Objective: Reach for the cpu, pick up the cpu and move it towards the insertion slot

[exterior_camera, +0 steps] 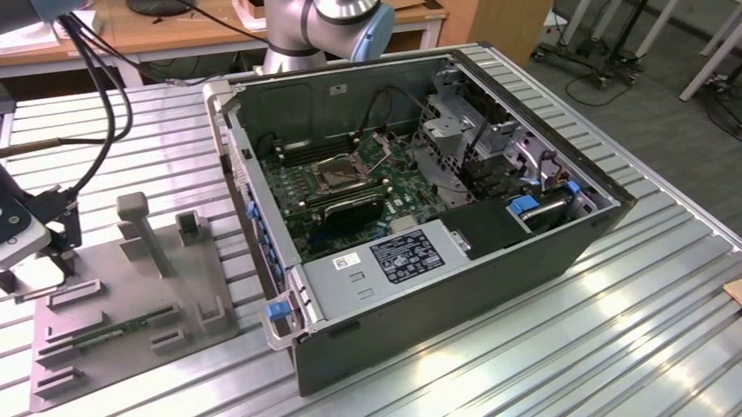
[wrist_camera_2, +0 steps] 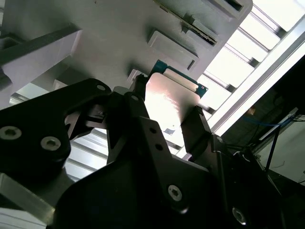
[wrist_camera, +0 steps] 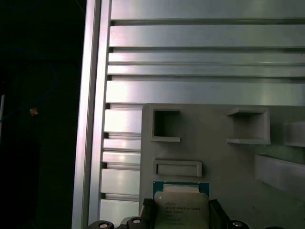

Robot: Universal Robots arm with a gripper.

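The cpu (wrist_camera: 181, 208) is showing a pale silvery face rimmed in green; the gripper (wrist_camera_2: 167, 109) is appearing black, the tray (wrist_camera: 214, 162) plain grey, the table (wrist_camera: 190, 90) ribbed silver.

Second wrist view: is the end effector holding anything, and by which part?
The small square silvery-faced cpu, clamped by two opposite side edges between the fingers of the black end effector.
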